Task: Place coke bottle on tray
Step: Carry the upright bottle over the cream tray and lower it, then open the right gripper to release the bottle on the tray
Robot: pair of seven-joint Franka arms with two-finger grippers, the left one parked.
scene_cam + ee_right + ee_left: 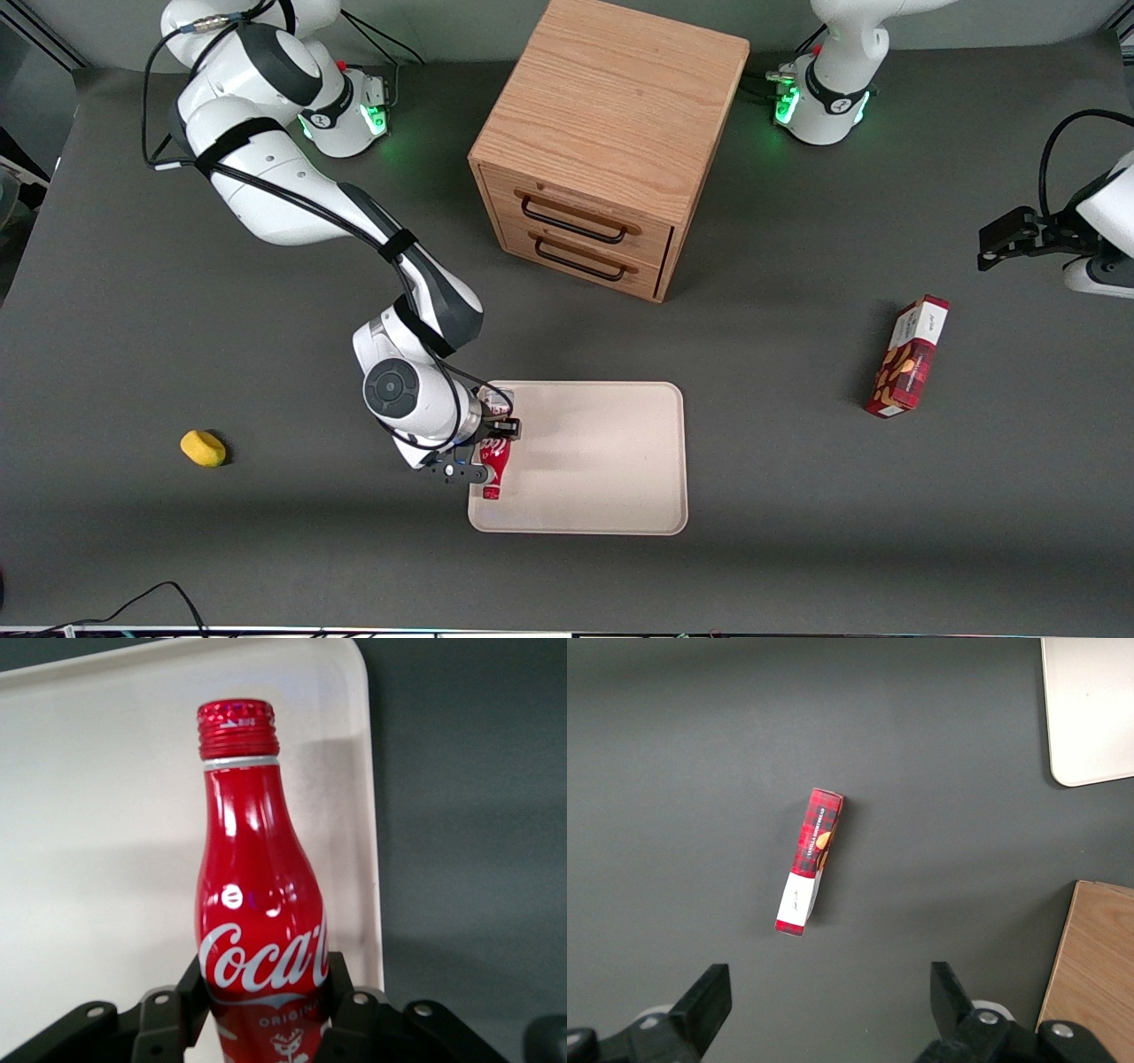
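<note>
The coke bottle is a slim red bottle with white script; it lies on its side between my right gripper's fingers, its neck pointing toward the front camera. My gripper is shut on the bottle's body at the working-arm edge of the beige tray, near the tray's front corner. In the right wrist view the bottle is clamped between both black fingers, the gripper holds it over the tray, close to its rim.
A wooden drawer cabinet stands farther from the front camera than the tray. A red-and-white snack box lies toward the parked arm's end, also in the left wrist view. A yellow object lies toward the working arm's end.
</note>
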